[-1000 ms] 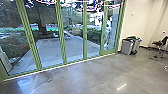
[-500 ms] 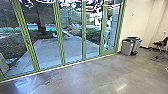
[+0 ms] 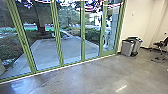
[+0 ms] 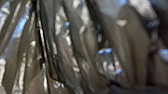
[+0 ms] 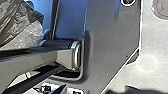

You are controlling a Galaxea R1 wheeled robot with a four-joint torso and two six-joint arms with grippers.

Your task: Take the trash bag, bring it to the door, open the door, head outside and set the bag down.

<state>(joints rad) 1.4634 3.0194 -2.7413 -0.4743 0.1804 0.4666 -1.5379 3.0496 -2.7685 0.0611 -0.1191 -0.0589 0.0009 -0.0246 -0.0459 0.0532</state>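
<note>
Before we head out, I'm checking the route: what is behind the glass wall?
Paving, with bushes and a tree trunk beyond, and a pale shape I cannot make out. Green frames hide strips behind them.

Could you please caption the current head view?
Green-framed glass doors facing a pale paved yard, grey boxy bins on glossy grey floor.

Paved yard [image 3: 48,51] — beyond glass doors [image 3: 56,32] | bins [image 3: 127,48] — right of these, by wall [image 3: 138,22] | chair [image 3: 161,44] right of bins
</note>
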